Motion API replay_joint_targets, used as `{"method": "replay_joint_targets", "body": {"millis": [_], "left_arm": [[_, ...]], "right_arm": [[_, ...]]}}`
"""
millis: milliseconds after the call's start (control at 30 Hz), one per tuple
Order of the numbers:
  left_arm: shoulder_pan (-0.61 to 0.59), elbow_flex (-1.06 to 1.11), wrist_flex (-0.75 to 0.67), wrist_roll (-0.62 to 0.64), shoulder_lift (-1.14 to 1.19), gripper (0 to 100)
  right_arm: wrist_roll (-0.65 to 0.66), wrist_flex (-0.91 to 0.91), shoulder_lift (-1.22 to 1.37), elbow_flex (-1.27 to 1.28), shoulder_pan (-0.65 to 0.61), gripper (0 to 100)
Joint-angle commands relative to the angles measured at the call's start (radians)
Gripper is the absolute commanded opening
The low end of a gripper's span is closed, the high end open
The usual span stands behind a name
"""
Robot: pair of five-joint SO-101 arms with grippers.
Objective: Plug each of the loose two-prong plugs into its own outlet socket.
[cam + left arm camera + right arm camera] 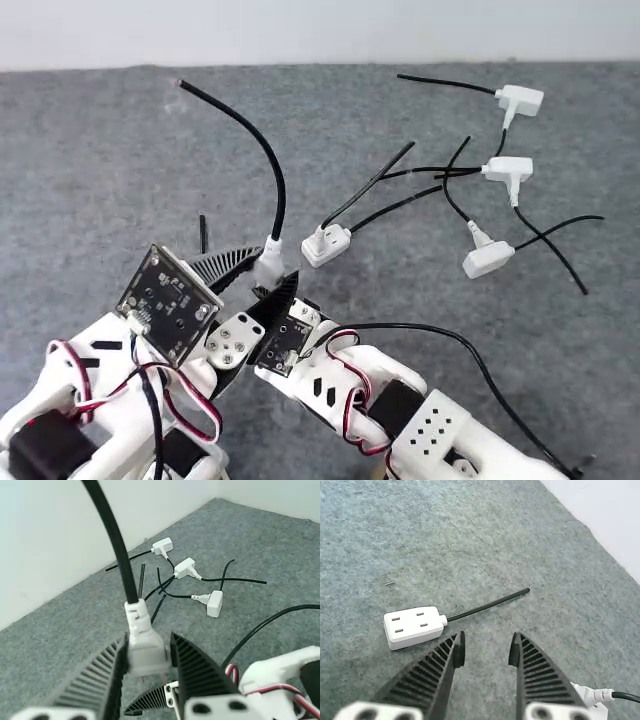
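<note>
Grey carpet [120,150] underneath; left fingers [192,667] clamp the plug [145,647] roughly upright, prongs [144,679] down; right fingers [442,662] apart.

Grey felt-like table covering [100,150]: mottled, short-piled, spanning the whole work surface. Plain white wall [300,30]: meets the covering along its far edge. In the left wrist view two wall faces join at a corner [218,487]. Thin pale fleck [389,583]: lies on the covering.
</note>
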Motion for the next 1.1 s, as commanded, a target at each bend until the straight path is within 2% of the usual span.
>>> {"method": "replay_joint_targets", "body": {"millis": [0,267,367,600,867,1067], "left_arm": [[0.009,-0.087,0.041,0.015,0.011,1],[0.009,-0.203,0.213,0.017,0.011,1],[0.009,-0.211,0.233,0.017,0.011,1],[0.008,-0.206,0.135,0.015,0.021,1],[0.008,-0.05,0.0,0.012,0.023,1],[0.009,0.001,-0.008,0.015,0.021,1]], "right_arm": [[0.014,-0.022,0.004,-0.038,0.053,15.8],[0.014,-0.022,0.004,-0.04,0.097,15.8],[0.014,-0.022,0.004,-0.038,0.099,15.8],[0.012,-0.012,0.002,-0.035,0.073,15.8],[0.012,0.038,0.002,-0.035,-0.021,15.8],[0.014,0.036,0.004,-0.035,-0.016,15.8]]}}
